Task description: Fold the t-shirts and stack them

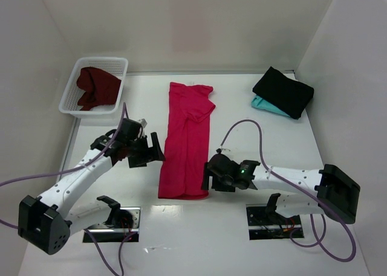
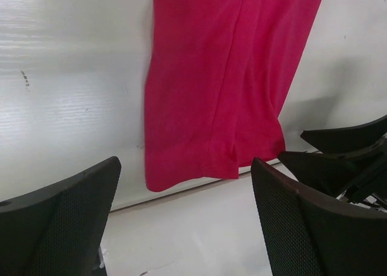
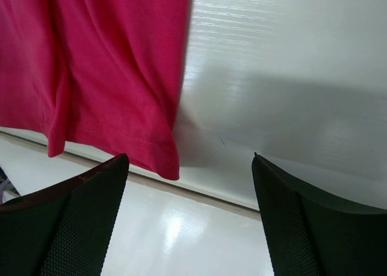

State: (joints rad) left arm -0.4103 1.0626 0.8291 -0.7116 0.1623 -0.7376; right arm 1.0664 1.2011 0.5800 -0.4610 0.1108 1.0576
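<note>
The black shirt (image 1: 283,92) is covering most of the teal shirt (image 1: 266,105) (just one corner is peeking out). The wall of the basket (image 1: 91,112) is screening the lower folds of the maroon shirt (image 1: 97,87). Each wrist view's top edge is cutting off the crimson shirt (image 2: 217,77), and the bottom edges are cropping the left gripper (image 2: 184,164) and the right gripper (image 3: 189,158).

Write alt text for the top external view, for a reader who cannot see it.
A crimson-pink t-shirt, folded into a long strip, lies mid-table between the open left gripper and open right gripper. A maroon t-shirt sits crumpled in a white basket at the far left; a folded black t-shirt rests on a teal t-shirt at the far right.
</note>
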